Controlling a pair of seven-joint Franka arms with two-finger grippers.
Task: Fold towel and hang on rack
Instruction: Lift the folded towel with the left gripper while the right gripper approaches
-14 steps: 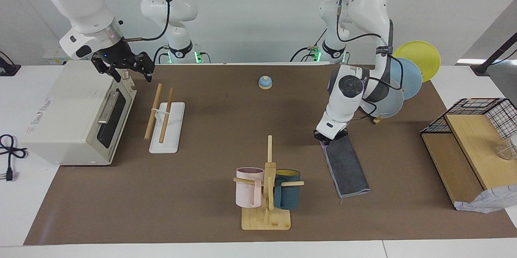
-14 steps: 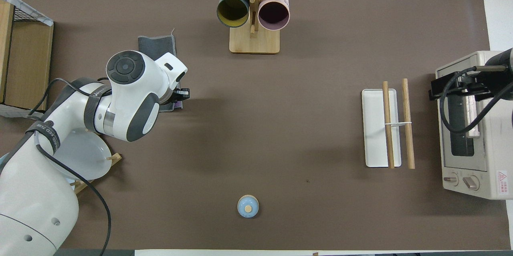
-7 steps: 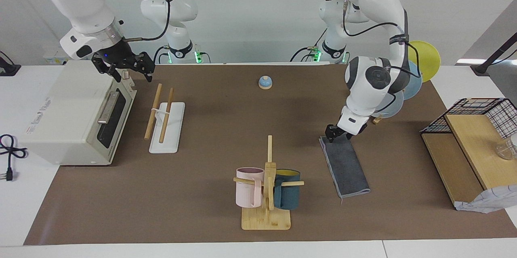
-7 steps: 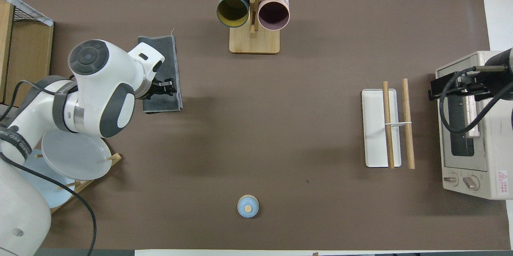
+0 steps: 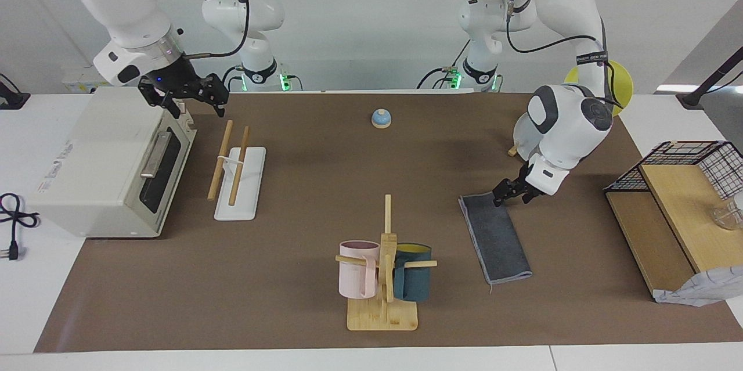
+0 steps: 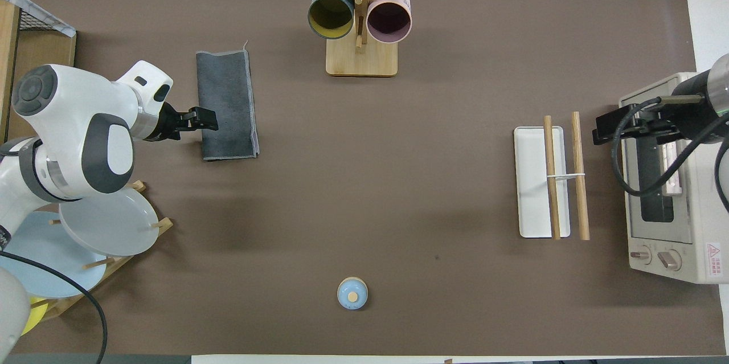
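The towel lies on the brown mat as a narrow folded strip, dark grey face up. My left gripper hangs low over the strip's long edge, on the side toward the left arm's end of the table. It is open and holds nothing. The rack, a white base with two wooden rods, stands toward the right arm's end. My right gripper is open and empty, up over the gap between the rack and the oven.
A toaster oven stands beside the rack. A mug tree with two mugs is farthest from the robots. A blue bell, a plate stand and a wooden shelf also stand here.
My left gripper opened, let go of the towel's end nearer the robots and drew off sideways toward its own end of the table. My right gripper shifted slightly toward the rack.
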